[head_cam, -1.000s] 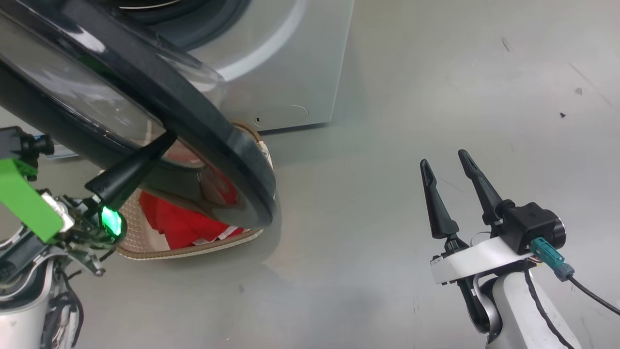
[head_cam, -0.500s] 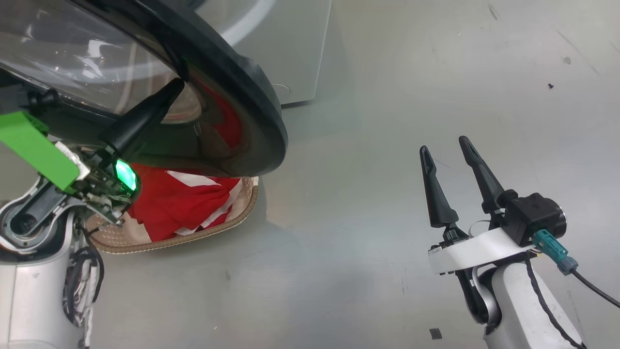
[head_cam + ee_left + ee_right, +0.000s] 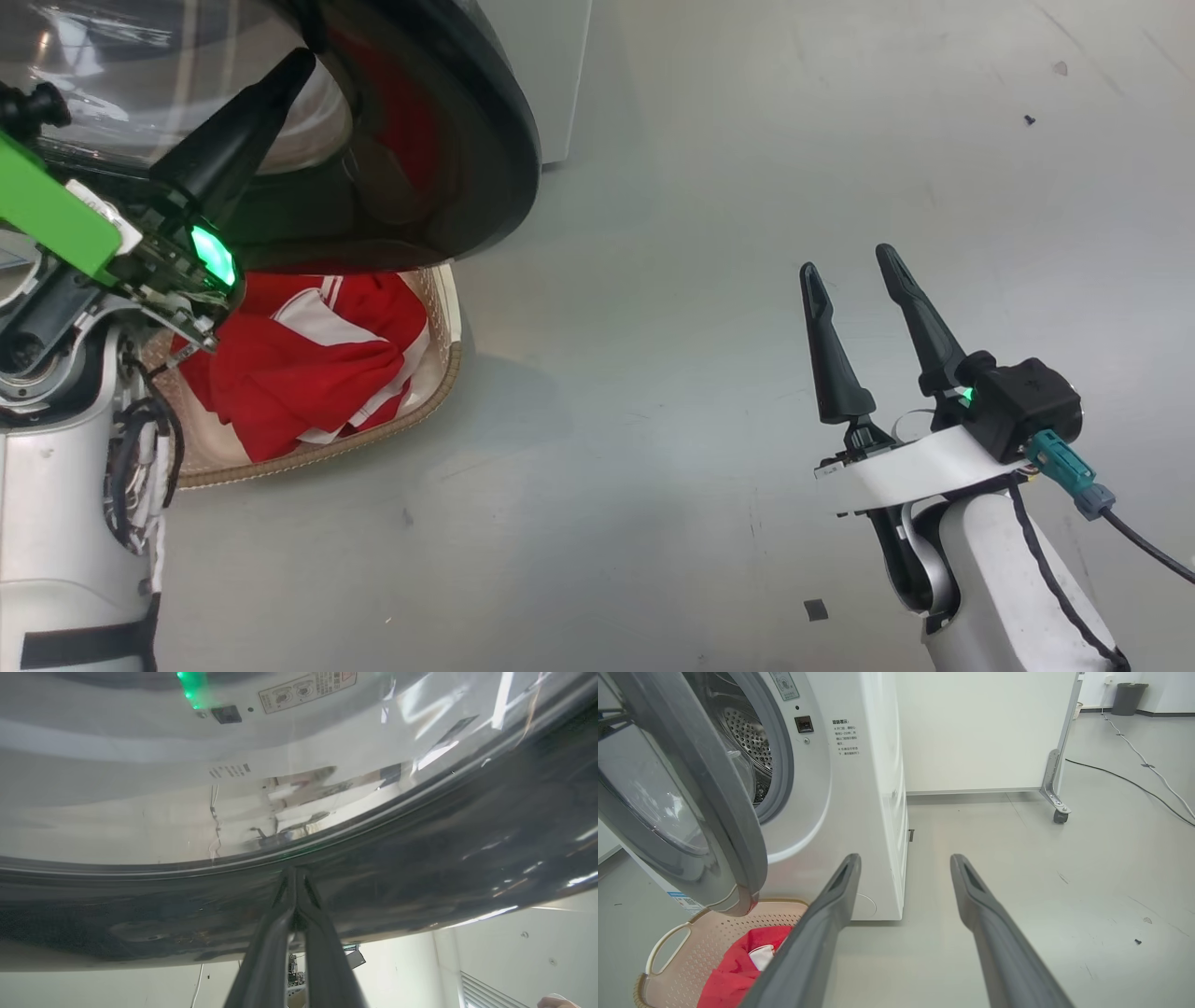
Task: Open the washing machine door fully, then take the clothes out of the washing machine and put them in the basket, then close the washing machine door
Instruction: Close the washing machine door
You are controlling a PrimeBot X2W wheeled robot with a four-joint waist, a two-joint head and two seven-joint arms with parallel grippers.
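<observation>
One washing machine [image 3: 859, 812] stands on the grey floor with its single washing machine door [image 3: 714, 788] swung partly out from the steel drum [image 3: 747, 737], which looks empty in the part that shows. The door's lower edge hangs above one cream basket [image 3: 705, 947], set on the floor just in front of the machine. One of the basket's white handles [image 3: 661, 947] is in view. Inside the basket lies one piece of clothes [image 3: 299, 364], a crumpled red garment with white stripes. There are two grippers, each with two dark fingers. The left gripper [image 3: 295, 875] has its pair pressed together with nothing between them, the tips set against the door's black rim where it meets the glass. The right gripper [image 3: 846, 261] is well apart from the machine, over bare floor, its fingers spread wide and empty. Behind the machine stands one white partition panel [image 3: 985, 732] on a caster [image 3: 1059, 814]. Two cables, one black [image 3: 1125, 781] and one white [image 3: 1139, 756], trail across the floor, the black one towards the panel and the white one towards one dark bin [image 3: 1129, 697].
</observation>
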